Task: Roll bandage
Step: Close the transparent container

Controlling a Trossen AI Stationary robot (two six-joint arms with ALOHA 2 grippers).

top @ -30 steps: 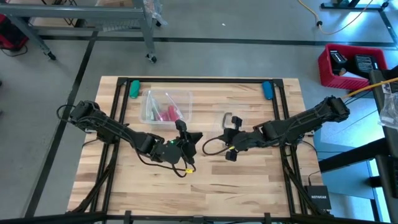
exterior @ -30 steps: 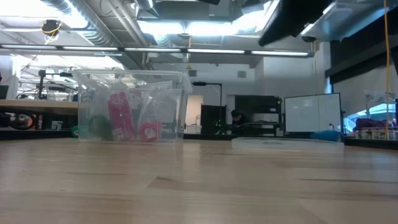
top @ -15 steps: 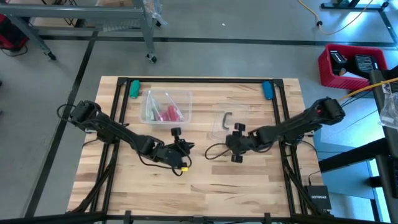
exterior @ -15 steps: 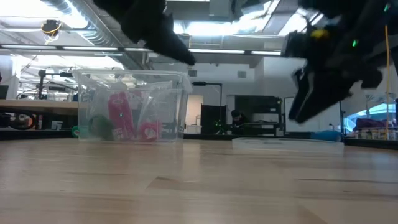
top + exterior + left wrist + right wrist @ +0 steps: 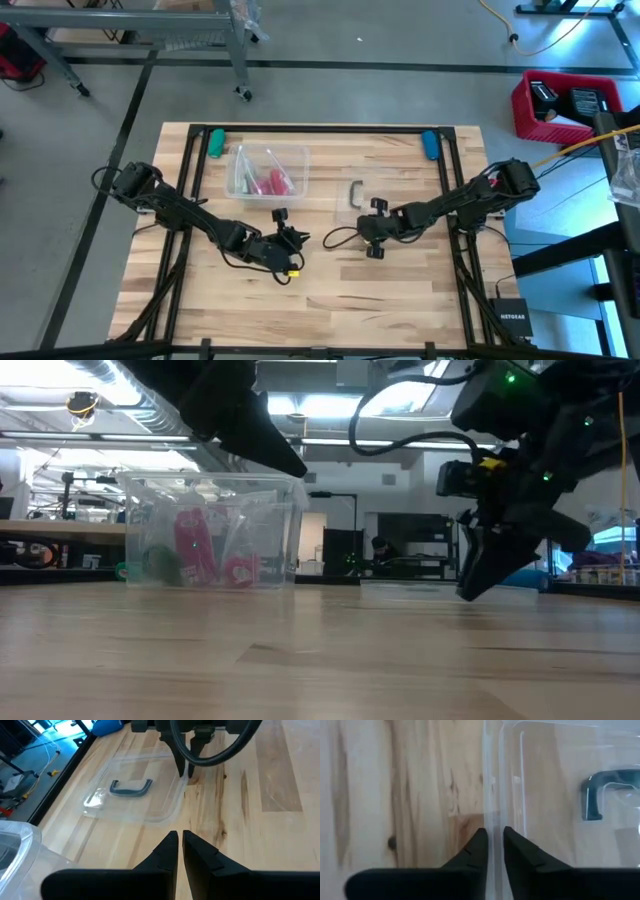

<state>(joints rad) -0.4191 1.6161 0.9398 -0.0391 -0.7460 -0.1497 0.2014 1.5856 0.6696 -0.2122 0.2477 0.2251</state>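
A: From above, what sits on the wooden table [image 5: 400,290]?

B: A clear plastic box [image 5: 266,172] near the far left corner, with the red-pink bandage [image 5: 268,182] inside it. A clear lid [image 5: 362,195] with a dark handle [image 5: 354,193] lies flat near the middle. The left gripper [image 5: 289,238] hovers toward the middle, nearer the front edge than the box. The right gripper [image 5: 372,228] is just beside the lid's near edge.

A: And at table height?

B: The box [image 5: 212,532] stands to the left, bandage [image 5: 196,546] showing through its wall. The right gripper [image 5: 478,582] reaches down to the lid [image 5: 455,589].

A: The left wrist camera?

B: The left gripper [image 5: 178,839] has its fingers nearly together, nothing between them. Beyond it, the right gripper [image 5: 186,767] meets the lid's [image 5: 135,800] edge.

A: The right wrist camera?

B: The right gripper [image 5: 493,834] is almost closed, with the lid's [image 5: 560,800] thin rim running between the fingertips; I cannot tell whether it is pinched.
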